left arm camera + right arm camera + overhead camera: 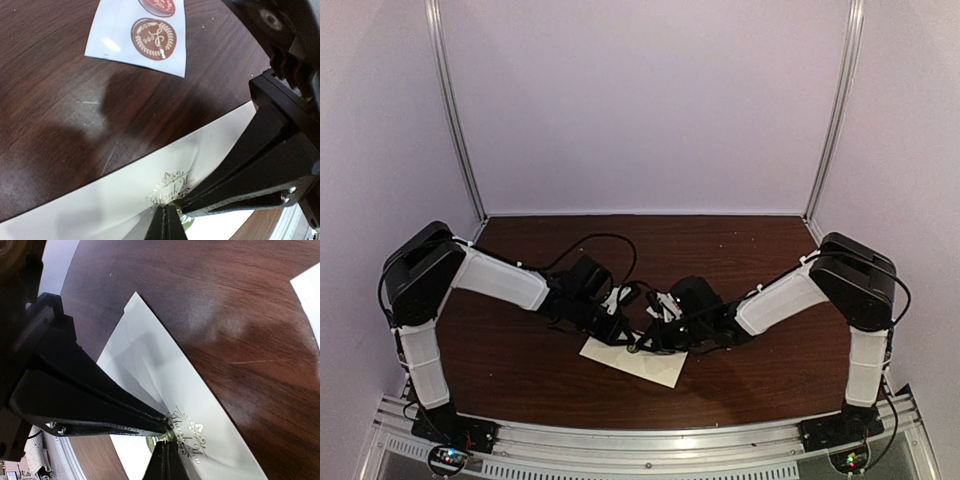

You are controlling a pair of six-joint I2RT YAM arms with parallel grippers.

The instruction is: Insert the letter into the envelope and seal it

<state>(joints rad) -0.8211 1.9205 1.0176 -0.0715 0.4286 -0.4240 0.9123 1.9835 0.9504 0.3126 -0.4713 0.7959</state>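
Note:
The cream envelope [638,361] lies flat on the table near the front, gold "Thank You" print up [172,190] [190,437]. My left gripper [628,343] [171,210] and right gripper [648,345] [166,442] are both shut. Their tips meet on the envelope, on a small green-gold round sticker [186,225] [156,442] beside the print. In the left wrist view the right gripper's fingers [250,175] come in from the right. In the right wrist view the left gripper's fingers [95,405] come in from the left. The letter is not in view.
A white strip of dark red round stickers [140,35] lies on the brown table just beyond the envelope; its corner shows in the right wrist view [309,300]. White walls with metal posts [455,110] enclose the table.

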